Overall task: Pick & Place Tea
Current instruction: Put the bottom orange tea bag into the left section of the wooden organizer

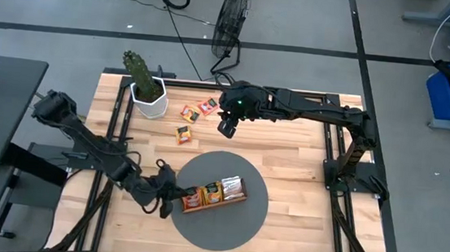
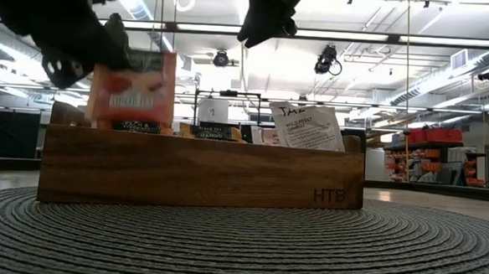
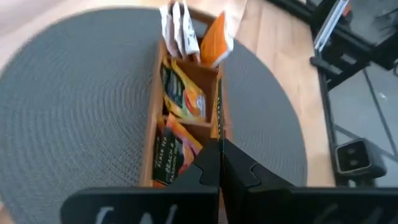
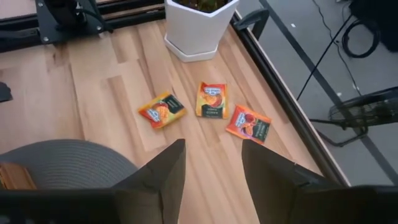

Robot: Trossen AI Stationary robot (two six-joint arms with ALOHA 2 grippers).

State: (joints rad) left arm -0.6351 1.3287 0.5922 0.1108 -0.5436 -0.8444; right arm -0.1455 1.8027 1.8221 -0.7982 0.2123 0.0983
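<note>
A brown wooden divided tray [image 1: 215, 200] [image 2: 201, 172] sits on a round grey mat [image 1: 224, 224], with several tea sachets standing in its compartments [image 3: 180, 93]. My left gripper [image 1: 165, 193] [image 3: 220, 155] is at the tray's left end, shut on an orange-red tea sachet [image 2: 133, 93]. Three more orange sachets [image 4: 161, 111] [image 4: 211, 99] [image 4: 249, 122] lie flat on the bare wood toward the far left. My right gripper [image 1: 226, 128] [image 4: 211, 168] hovers open above the table just right of them, touching nothing. My left gripper pinches the orange-red sachet between its two fingers at its upper corner [image 2: 106, 67], coming from above at a slant. The sachet hangs upright below the fingers over the tray's left end compartment, its lower edge [image 2: 132, 123] level with the tray's rim. In the wrist view it shows edge-on, as a thin strip just beyond the fingertips.
A cactus in a white pot [image 1: 146, 91] [image 4: 199, 25] stands near the far left corner, close to the loose sachets. A fan [image 1: 231, 20] stands beyond the far edge. Black frame rails [image 1: 111, 124] run along the table's sides. Bare wood [image 1: 288, 148] lies right of the mat.
</note>
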